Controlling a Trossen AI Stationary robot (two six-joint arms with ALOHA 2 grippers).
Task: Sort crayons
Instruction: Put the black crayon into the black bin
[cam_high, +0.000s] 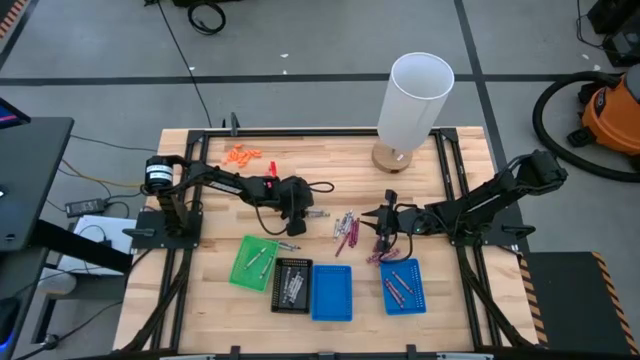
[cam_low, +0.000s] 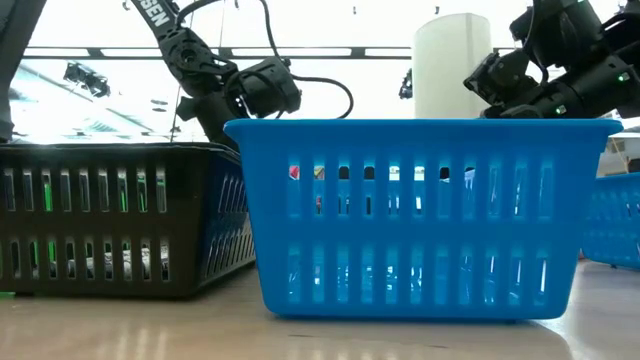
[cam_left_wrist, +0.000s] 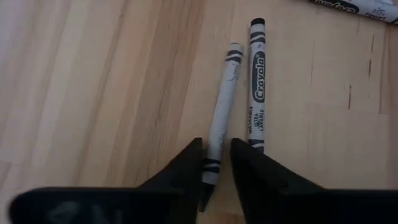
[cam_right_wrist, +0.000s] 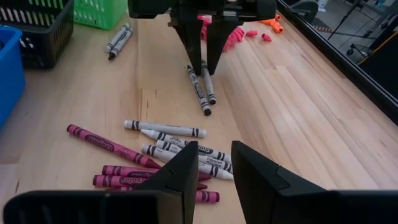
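High view: picking step underway. Left claw (cam_high: 297, 213) sitting low on the worktop (cam_high: 210, 180) beside the loose crayons (cam_high: 346, 229); right claw (cam_high: 385, 221) hovering at the far side of that pile. Green tray (cam_high: 253, 263) and blue tray (cam_high: 404, 284) already holding a few.

Left wrist view: fingers (cam_left_wrist: 180, 171) closing narrow around a grey crayon (cam_left_wrist: 222, 106), a second grey one (cam_left_wrist: 257, 81) lying just beside. Probably needing a clean lift without dragging the neighbour.

Right wrist view: right claw partly open, holding nothing, above grey and maroon sticks lying mixed, paper-wrapped, some overlapping.
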